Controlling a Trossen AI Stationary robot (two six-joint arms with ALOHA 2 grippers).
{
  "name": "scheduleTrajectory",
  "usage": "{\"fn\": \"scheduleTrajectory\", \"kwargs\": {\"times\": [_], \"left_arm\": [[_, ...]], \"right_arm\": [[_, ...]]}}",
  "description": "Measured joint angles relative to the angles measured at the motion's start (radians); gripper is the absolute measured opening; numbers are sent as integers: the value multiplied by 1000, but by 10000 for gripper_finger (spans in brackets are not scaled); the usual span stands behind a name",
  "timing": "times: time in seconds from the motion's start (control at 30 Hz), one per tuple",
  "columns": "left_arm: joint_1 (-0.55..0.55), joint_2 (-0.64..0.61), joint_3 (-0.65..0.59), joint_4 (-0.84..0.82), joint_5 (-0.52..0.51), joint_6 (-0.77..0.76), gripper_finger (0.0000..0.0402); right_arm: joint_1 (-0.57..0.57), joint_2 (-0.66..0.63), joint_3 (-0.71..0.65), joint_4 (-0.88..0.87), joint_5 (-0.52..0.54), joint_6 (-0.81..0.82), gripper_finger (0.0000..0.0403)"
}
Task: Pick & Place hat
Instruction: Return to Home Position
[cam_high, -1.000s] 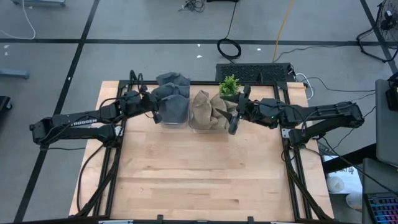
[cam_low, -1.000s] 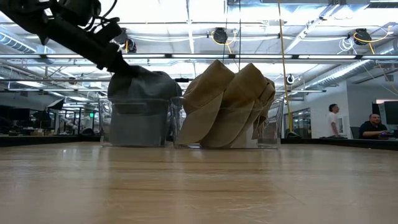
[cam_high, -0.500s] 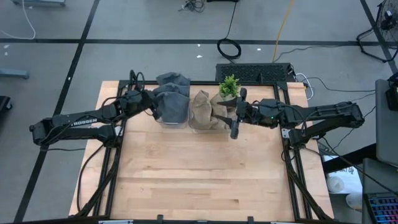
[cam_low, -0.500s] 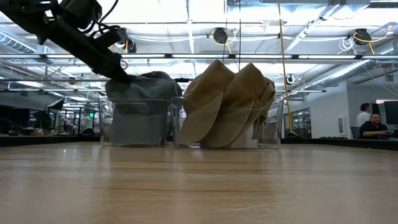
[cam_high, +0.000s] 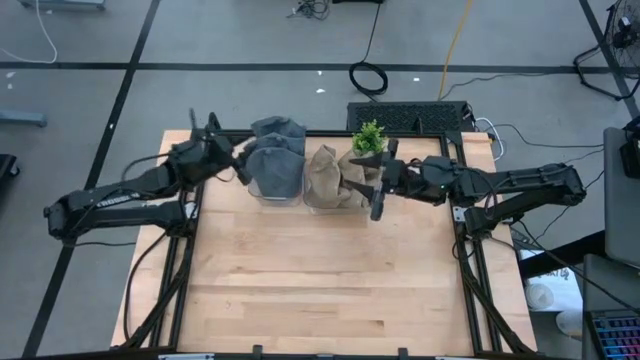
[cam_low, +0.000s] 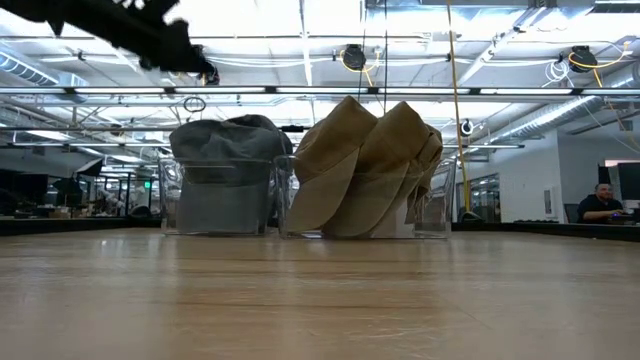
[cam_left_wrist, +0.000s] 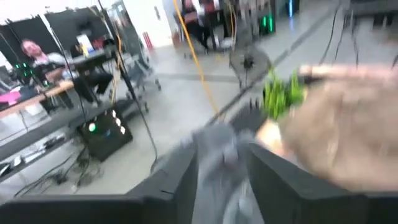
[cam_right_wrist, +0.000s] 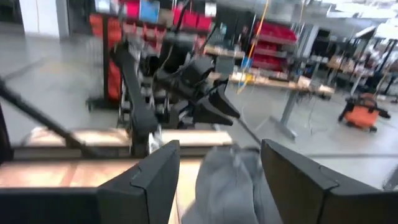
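Grey hats (cam_high: 275, 168) are piled in a clear bin (cam_low: 215, 195) at the table's far side, and the top grey hat (cam_low: 225, 140) rests on the pile. Tan hats (cam_high: 335, 178) fill the bin beside it (cam_low: 360, 200). My left gripper (cam_high: 243, 165) stands open just left of the grey hats and is lifted above them in the low view (cam_low: 185, 55); its wrist view shows the grey hat (cam_left_wrist: 217, 155) beyond the fingers. My right gripper (cam_high: 368, 182) hovers open at the right side of the tan hats, with nothing between its fingers (cam_right_wrist: 221, 149).
A small green plant (cam_high: 369, 137) stands behind the tan hats, close to my right gripper. The wooden table (cam_high: 320, 290) stretches bare toward the near edge. People sit at desks in the room beyond (cam_low: 600, 205).
My left gripper has let go of the top grey hat, risen and drawn back toward the table's left edge. The hat's crown, pressed down a second ago, now lies settled on the pile in its bin. My right gripper has kept its place.
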Motion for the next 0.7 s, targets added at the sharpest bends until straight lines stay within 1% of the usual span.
{"fn": "scheduleTrajectory", "kwargs": {"times": [0.1, 0.23, 0.33, 0.5, 0.57, 0.63, 0.7], "left_arm": [[-11, -37, 47, -2, 32, -46, 175], [-31, -68, 122, -2, 184, -115, 224], [-53, -79, 188, -22, 260, -182, 252], [-80, -110, 293, -60, 368, -324, 281], [-85, -136, 318, -72, 404, -403, 288], [-88, -169, 332, -88, 414, -485, 292], [-88, -211, 334, -127, 414, -516, 293]], "right_arm": [[0, 0, 0, 78, 0, -2, 213], [0, 0, 0, 157, 0, -2, 212], [0, 0, 0, 184, -1, 8, 212], [14, -7, 0, 190, -1, 8, 212], [25, -17, 0, 190, -1, 9, 212], [39, -22, 0, 184, 2, 21, 212], [48, -45, 0, 148, 3, 42, 212]]}}
